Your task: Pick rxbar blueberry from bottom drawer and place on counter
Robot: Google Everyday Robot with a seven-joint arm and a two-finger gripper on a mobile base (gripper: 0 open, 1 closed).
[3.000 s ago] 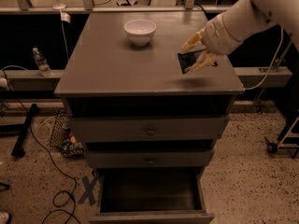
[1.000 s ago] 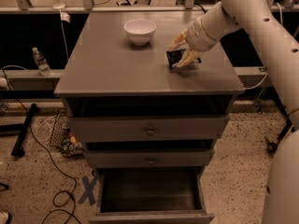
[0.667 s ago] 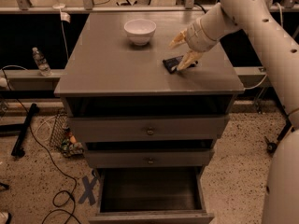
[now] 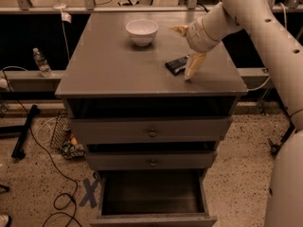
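Arm (image 4: 258, 18) reaches in over the counter's (image 4: 109, 65) right edge, wrist bent down. My gripper (image 4: 182, 52) hangs right of the counter's middle, jaws spread wide, gripping nothing. Bar (image 4: 175, 65) lies flat on the counter just left of my lower finger (image 4: 194, 66): small, dark wrapper.

The pale two-finger end effector (image 4: 181, 52) hovers over the glossy grey counter (image 4: 113, 65). Its near finger (image 4: 194, 65) covers the right end of the small dark-wrapped snack bar (image 4: 174, 64), whose lettering is too small to read. The lower picture edge cuts off the front of the deep grey bottom drawer (image 4: 151, 193).
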